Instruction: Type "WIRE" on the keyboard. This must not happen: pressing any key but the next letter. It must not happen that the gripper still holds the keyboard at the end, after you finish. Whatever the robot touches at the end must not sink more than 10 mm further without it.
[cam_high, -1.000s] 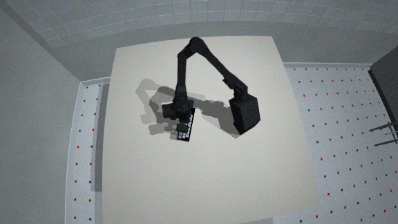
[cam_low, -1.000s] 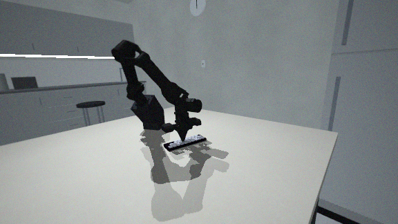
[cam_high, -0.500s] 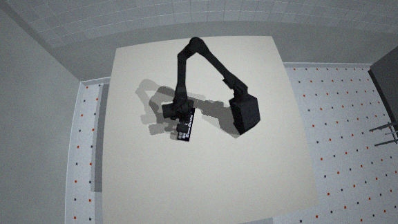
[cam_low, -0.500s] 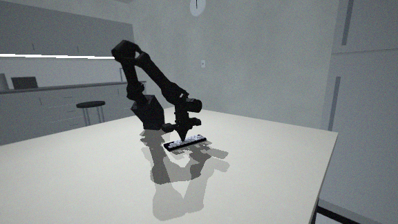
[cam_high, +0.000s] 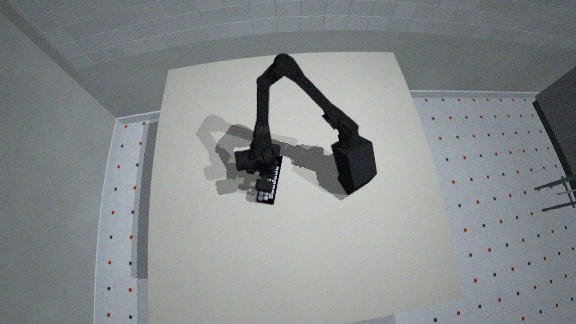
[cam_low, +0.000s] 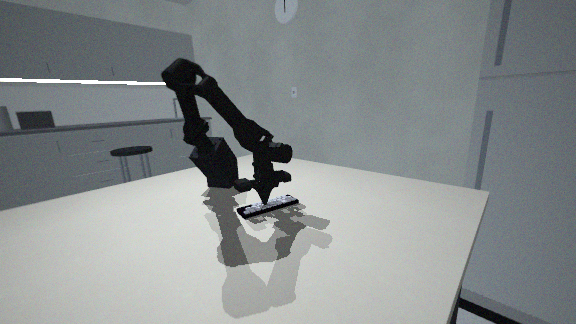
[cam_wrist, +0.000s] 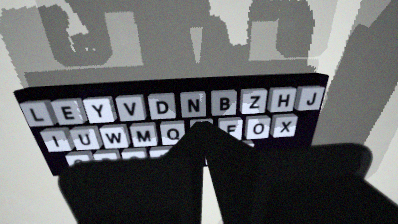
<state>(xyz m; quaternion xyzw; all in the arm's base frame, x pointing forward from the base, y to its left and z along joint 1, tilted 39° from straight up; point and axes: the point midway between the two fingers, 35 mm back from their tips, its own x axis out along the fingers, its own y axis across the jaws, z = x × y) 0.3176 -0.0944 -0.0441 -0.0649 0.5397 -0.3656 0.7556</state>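
A small black keyboard with white lettered keys lies on the pale table, near the arm's base; it also shows in the exterior view. In the wrist view the keyboard fills the middle: the top row reads L E Y V D N B Z H J, and the middle row I U W M Q, a hidden key, then F O X. My gripper is shut and empty, fingers pressed together into one point. Its tip sits over the hidden key between Q and F. In the side view the gripper points straight down onto the keyboard.
The arm's black base block stands on the table to the right of the keyboard. The arm's shadows fall across the table around the keyboard. Most of the bottom key row is hidden behind my fingers in the wrist view.
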